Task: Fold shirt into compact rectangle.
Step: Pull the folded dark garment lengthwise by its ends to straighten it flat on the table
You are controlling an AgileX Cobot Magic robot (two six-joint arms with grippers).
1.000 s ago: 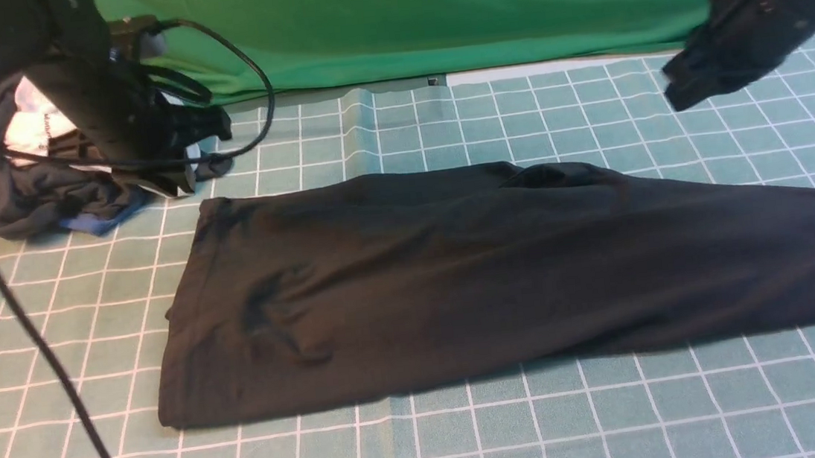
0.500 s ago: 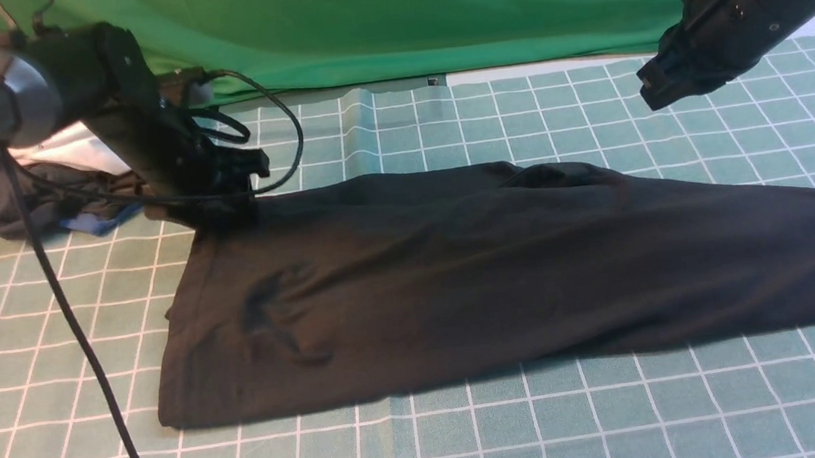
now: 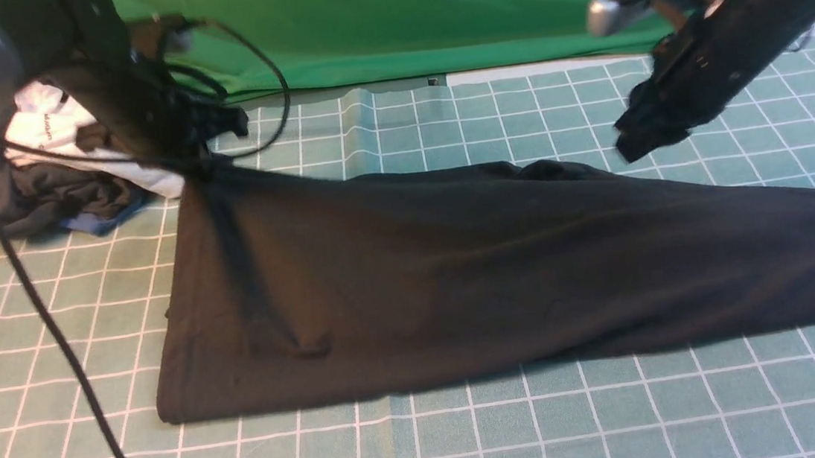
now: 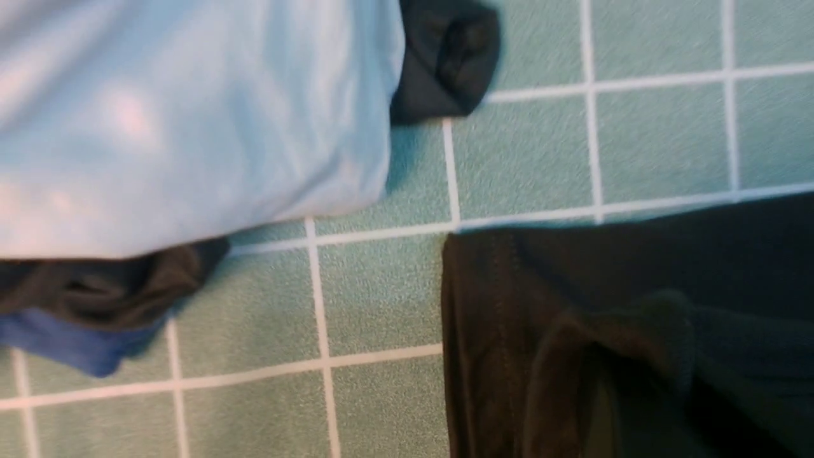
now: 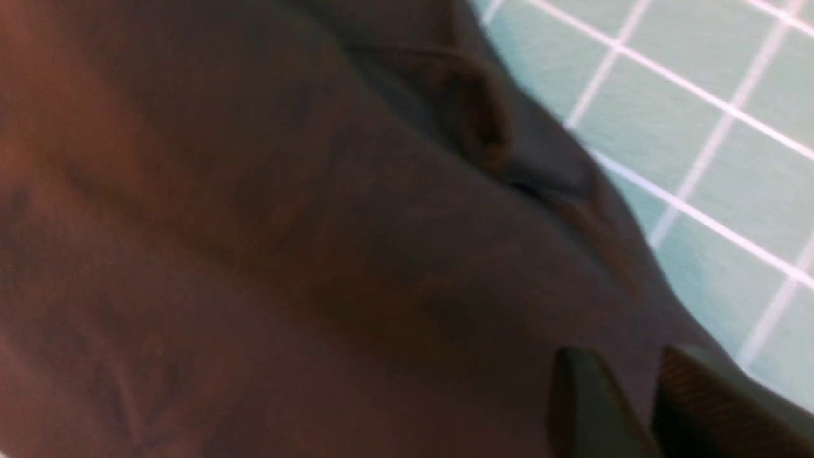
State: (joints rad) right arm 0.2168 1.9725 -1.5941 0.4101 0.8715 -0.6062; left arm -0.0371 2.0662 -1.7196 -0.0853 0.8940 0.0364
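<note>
One black shirt (image 3: 457, 276) lies across the counter (image 3: 472, 432). Its right end is cut off by the frame, and its far left corner is held up by the left fingers (image 3: 205, 165), clamped on it. The right fingers (image 3: 634, 140), blurred in the front view, hover above the shirt. Only the right wrist view shows them slightly parted and empty. One heap (image 3: 58, 173) of white, dark and blue clothes sits far left.

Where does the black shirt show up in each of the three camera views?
Front view: the shirt spreads across the middle, running off the right edge.
Left wrist view: one shirt edge shows, across bare mat from a pale garment.
Right wrist view: the shirt fills most of the picture.
Shared landmark: the white-gridded green mat, in all three.
</note>
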